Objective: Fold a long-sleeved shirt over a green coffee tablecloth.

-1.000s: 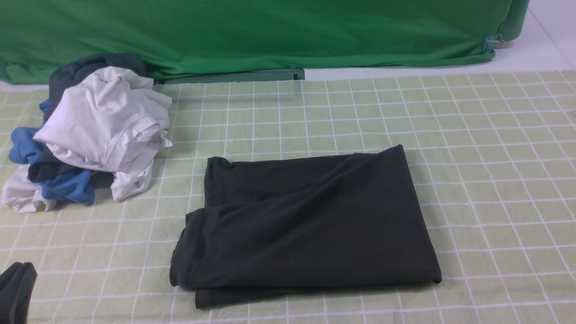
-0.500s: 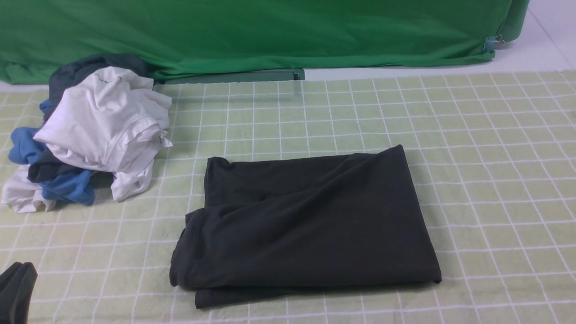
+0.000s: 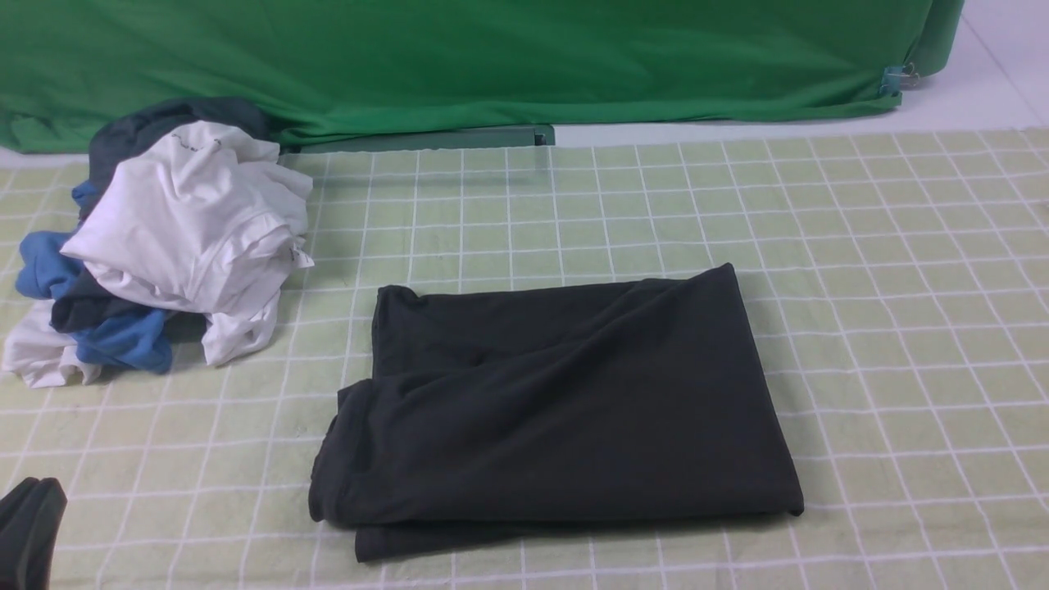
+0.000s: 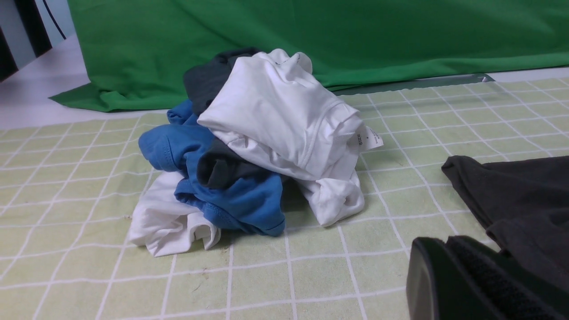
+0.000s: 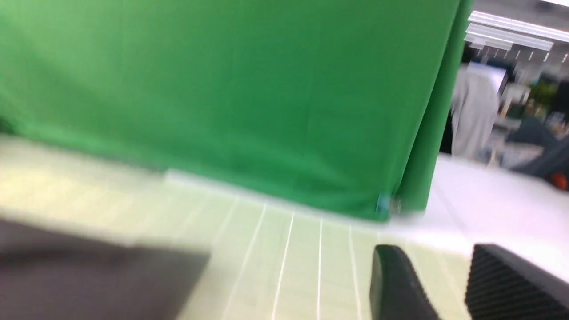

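The long-sleeved shirt point(image 3: 557, 401) lies folded into a black rectangle in the middle of the green coffee tablecloth point(image 3: 901, 287); its print and neck label are hidden. My left gripper point(image 3: 29, 528) shows only as a dark tip at the bottom left corner, apart from the shirt. In the left wrist view its fingers point(image 4: 444, 242) are pressed together with nothing between them, and the shirt's left edge point(image 4: 515, 195) lies just beyond. My right gripper point(image 5: 438, 253) is outside the front view; its wrist view is blurred, with a gap between the fingers over the tablecloth point(image 5: 275, 258) and the shirt point(image 5: 89, 275) off to one side.
A crumpled pile of white, blue and grey garments point(image 3: 164, 246) sits at the far left of the cloth. A plain deep-green backdrop point(image 3: 492, 57) hangs along the back, held by a clip point(image 3: 893, 79) at its right corner. Bare white surface point(image 3: 983, 90) lies beyond it.
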Action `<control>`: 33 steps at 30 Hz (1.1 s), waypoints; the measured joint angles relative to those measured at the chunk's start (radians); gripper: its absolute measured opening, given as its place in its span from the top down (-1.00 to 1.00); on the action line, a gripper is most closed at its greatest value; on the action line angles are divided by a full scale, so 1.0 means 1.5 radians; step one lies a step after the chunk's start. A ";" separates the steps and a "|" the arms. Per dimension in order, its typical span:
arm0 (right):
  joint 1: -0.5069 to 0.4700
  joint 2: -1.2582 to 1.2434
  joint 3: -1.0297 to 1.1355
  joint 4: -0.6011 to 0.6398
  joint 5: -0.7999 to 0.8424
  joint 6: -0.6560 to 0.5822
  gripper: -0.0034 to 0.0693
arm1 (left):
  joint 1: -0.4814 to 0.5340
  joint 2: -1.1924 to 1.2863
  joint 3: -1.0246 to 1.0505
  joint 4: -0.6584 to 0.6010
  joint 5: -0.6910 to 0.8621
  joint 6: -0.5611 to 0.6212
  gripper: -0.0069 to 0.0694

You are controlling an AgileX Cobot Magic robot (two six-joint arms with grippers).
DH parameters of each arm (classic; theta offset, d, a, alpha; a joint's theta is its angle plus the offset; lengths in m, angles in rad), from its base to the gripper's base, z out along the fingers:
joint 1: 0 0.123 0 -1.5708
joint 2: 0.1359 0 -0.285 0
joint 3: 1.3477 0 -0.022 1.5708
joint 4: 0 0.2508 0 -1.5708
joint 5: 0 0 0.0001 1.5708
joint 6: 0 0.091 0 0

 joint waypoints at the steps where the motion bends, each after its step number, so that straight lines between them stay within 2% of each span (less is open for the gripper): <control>1: -0.001 0.000 0.019 0.000 0.002 -0.004 0.23 | 0.000 0.000 0.000 0.000 0.000 0.000 0.78; 4: -0.019 -0.001 0.045 -0.001 0.026 -0.010 0.23 | 0.000 0.000 0.000 0.000 0.001 0.001 0.78; 7: -0.067 -0.005 0.047 -0.001 0.101 -0.013 0.23 | 0.000 0.000 0.000 0.001 0.002 0.001 0.78; 12: -0.110 -0.006 0.047 -0.001 0.119 -0.009 0.23 | 0.000 0.000 0.000 0.001 0.004 0.001 0.78; 33: -0.118 -0.006 0.047 -0.001 0.122 0.020 0.23 | 0.000 0.000 0.000 0.003 0.004 0.001 0.78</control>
